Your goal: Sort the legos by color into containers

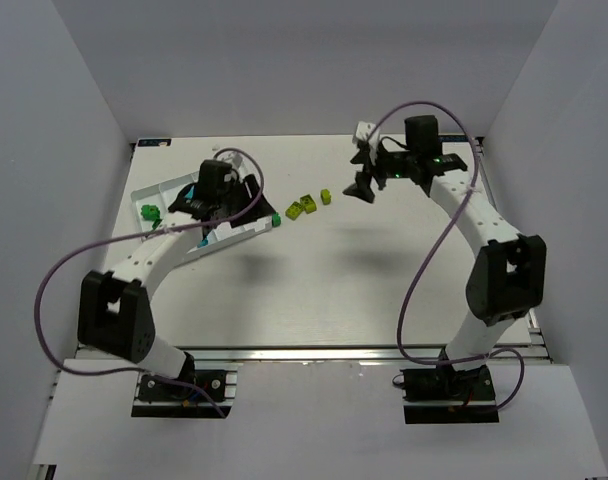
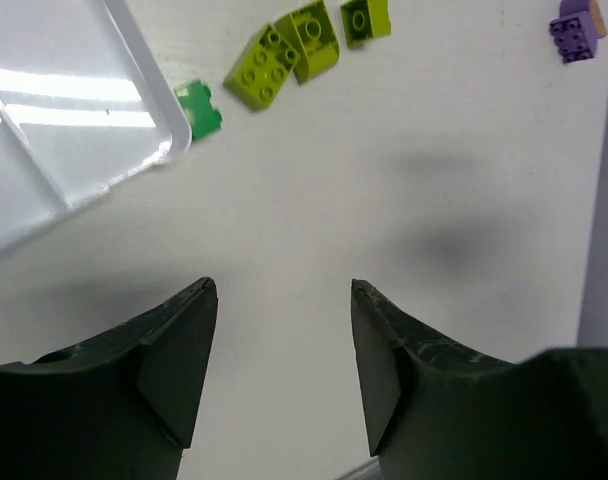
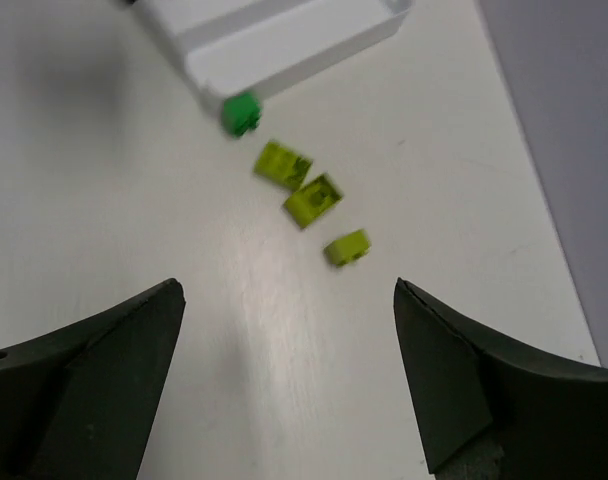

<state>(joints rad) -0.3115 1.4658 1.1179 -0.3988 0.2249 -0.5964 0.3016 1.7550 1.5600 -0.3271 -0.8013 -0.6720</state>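
Dark fingers of the left gripper stand apart, holding nothing. Its partner, the right gripper, gapes wide and is empty too. Three yellow-green bricks lie in a slanted row on the table, leading away from the white tray. One dark green brick sits just beside the tray's corner. Two purple bricks lie together, well apart.

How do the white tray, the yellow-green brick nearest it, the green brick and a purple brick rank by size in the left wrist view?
1. White tray.
2. Yellow-green brick.
3. Green brick and purple brick look about alike, so unranked.
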